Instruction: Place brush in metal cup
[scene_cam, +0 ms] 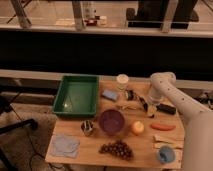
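Beside the gripper (pixel 146 104): brush (pixel 137 100) on the table (pixel 75 132)

Low over the table's right side, the gripper's grip cannot be told. Brush lies just to its left. Metal cup (pixel 88 128) stands well off to its lower left, past the bowl (pixel 111 121).

We find the tray (pixel 80 77) filling the far left corner of the bench (pixel 70 126), with the tall cup (pixel 122 81) at the far edge to its right. The bowl (pixel 111 121) sits mid-bench, the metal cup (pixel 88 128) just beside it on the left, the grapes (pixel 116 148) before it toward the near edge. The cloth (pixel 65 145) lies in the near left corner, a second cup (pixel 166 155) in the near right. The gripper (pixel 146 104) hangs over the right half, behind the round fruit (pixel 137 128).
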Action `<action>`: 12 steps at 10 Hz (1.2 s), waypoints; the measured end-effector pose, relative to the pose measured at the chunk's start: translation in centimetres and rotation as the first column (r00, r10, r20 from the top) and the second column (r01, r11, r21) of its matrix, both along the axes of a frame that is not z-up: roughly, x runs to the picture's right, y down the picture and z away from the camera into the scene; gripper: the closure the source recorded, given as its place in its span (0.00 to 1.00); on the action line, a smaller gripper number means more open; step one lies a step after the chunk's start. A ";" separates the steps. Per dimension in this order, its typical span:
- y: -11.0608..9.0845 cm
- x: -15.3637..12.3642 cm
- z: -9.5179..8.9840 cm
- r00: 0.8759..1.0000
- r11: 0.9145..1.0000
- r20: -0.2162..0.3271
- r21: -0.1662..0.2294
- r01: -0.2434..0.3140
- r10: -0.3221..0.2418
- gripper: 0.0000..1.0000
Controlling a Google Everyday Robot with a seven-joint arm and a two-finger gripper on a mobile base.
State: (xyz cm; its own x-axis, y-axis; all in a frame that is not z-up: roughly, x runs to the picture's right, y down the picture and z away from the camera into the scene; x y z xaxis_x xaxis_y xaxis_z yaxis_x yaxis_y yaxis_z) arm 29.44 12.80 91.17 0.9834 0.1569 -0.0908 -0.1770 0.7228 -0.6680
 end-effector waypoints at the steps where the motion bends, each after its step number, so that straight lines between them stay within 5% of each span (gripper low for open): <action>1: 0.1 -0.1 0.1 1.000 1.000 -0.008 0.002 0.015 -0.015 0.46; 5: 0.1 -0.3 0.2 0.999 0.999 -0.028 -0.003 0.044 -0.044 0.55; 9: -0.2 -0.6 0.4 0.998 0.999 -0.044 -0.004 0.048 -0.048 0.94; 12: -0.3 -0.7 0.4 0.998 0.999 -0.051 -0.004 0.042 -0.042 0.98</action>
State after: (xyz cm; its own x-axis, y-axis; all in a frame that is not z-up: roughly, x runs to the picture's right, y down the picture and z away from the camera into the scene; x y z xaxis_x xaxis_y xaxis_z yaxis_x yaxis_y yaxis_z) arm 28.71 12.50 91.54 0.9831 0.1155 -0.1419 -0.1810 0.7281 -0.6612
